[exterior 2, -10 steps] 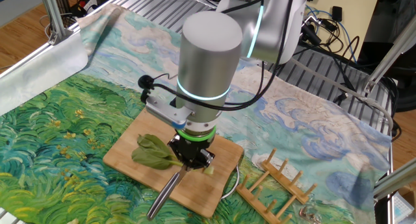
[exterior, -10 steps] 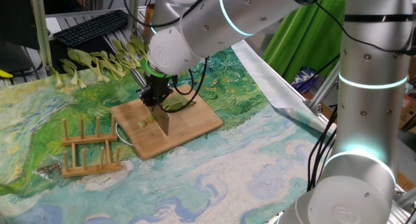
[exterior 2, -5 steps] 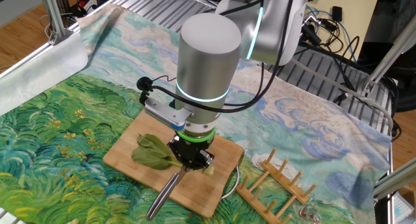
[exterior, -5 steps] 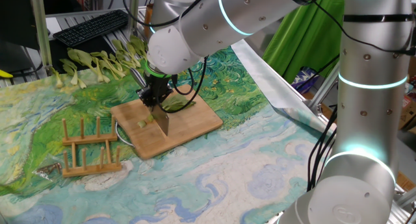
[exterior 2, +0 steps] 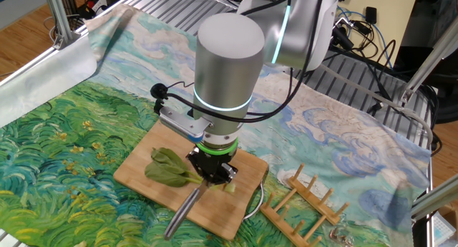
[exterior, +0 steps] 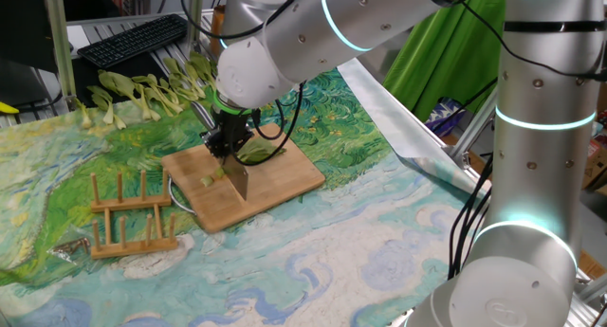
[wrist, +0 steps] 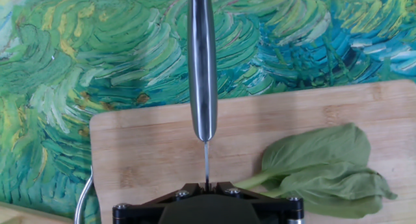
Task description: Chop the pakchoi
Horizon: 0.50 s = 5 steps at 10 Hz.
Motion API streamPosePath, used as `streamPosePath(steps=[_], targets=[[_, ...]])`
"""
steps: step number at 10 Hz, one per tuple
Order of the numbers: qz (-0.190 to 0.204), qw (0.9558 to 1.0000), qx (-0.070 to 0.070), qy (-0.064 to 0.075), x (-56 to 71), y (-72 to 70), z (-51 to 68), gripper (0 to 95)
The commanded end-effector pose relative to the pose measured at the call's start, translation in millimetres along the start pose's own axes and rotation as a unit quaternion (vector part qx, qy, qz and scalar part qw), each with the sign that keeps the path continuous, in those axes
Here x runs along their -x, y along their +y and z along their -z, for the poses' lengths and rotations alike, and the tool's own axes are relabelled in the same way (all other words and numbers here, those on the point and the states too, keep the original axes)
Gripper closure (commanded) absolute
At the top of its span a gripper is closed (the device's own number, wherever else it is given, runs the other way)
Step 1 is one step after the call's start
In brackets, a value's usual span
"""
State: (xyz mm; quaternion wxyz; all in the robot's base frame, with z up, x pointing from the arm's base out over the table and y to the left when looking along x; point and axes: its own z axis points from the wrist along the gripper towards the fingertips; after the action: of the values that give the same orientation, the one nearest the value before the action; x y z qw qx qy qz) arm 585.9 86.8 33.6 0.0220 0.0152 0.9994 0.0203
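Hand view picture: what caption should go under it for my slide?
Gripper shut on a knife, above a wooden cutting board beside the leafy pakchoi.

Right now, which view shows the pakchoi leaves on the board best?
The hand view: the pakchoi leaves lie large and unobstructed on the board, right of the knife. The other fixed view shows the leaves smaller, with the stalk end hidden under the hand. In one fixed view the hand covers part of it.

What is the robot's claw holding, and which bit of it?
The claw is shut on a knife, pinching the thin blade near where it meets the handle; the handle sticks out free.
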Motion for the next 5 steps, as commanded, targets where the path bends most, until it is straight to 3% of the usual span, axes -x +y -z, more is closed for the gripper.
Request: streamPosePath(steps=[1,5], targets=[[-0.003,1.0,-0.001,0.001,1.1,-1.2,0.7,95.0],[-0.002,1.0,-0.005,0.002,0.4,-2.2,6.7,95.0]])
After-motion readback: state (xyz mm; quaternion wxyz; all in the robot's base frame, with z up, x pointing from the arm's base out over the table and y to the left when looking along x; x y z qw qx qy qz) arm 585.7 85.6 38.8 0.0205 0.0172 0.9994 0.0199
